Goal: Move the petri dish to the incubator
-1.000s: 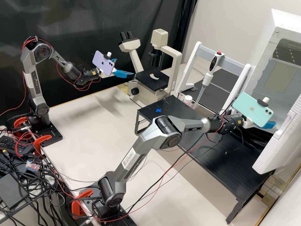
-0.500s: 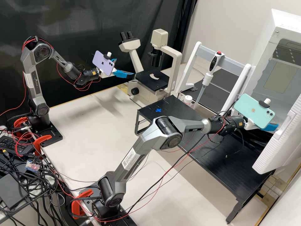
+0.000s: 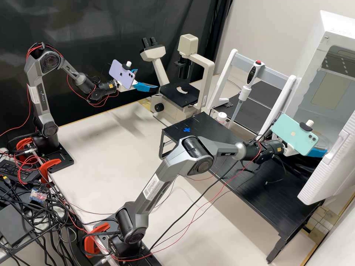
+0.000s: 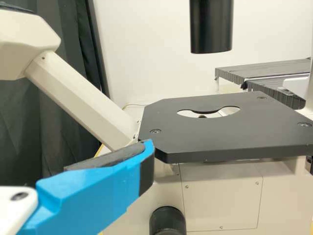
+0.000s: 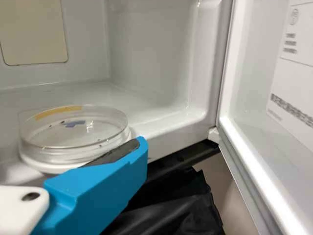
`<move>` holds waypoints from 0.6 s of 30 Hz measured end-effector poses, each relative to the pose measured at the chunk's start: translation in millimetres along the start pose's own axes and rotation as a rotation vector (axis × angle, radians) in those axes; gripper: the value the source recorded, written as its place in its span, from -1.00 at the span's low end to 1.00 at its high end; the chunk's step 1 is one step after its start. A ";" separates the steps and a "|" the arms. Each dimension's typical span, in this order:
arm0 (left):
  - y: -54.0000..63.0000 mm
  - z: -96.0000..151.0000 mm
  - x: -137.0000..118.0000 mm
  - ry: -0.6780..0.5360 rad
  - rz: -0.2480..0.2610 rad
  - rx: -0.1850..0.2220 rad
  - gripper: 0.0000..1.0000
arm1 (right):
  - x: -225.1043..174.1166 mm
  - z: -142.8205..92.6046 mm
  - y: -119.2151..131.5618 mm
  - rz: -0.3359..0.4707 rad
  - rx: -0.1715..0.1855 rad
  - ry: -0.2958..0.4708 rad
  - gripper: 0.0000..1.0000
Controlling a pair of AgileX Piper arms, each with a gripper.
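Now | right wrist: petri dish point(image 5: 73, 132) at incubator point(image 5: 151, 54) | high: right claw point(image 3: 317, 152), can't tell grip

Incubator point(image 3: 335, 25) cut off by the high view's edge; petri dish point(image 5: 73, 136) partly hidden.

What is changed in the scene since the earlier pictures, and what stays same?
In the high view, the right gripper dipped slightly; the mint phone on its wrist shifted left and down, tilting more. Whether the petri dish was let go, I cannot tell. The left gripper and microscope stayed put.
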 end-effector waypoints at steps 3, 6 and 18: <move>0.0 0.0 0.0 0.000 0.000 0.000 1.00 | -9.1 0.7 3.4 0.013 -0.009 0.015 1.00; 0.0 0.0 0.0 0.000 0.000 0.000 1.00 | -23.5 6.6 5.4 0.019 -0.029 0.019 1.00; 0.0 0.0 0.0 0.000 0.000 0.000 1.00 | -92.7 23.9 22.0 0.126 -0.027 0.089 1.00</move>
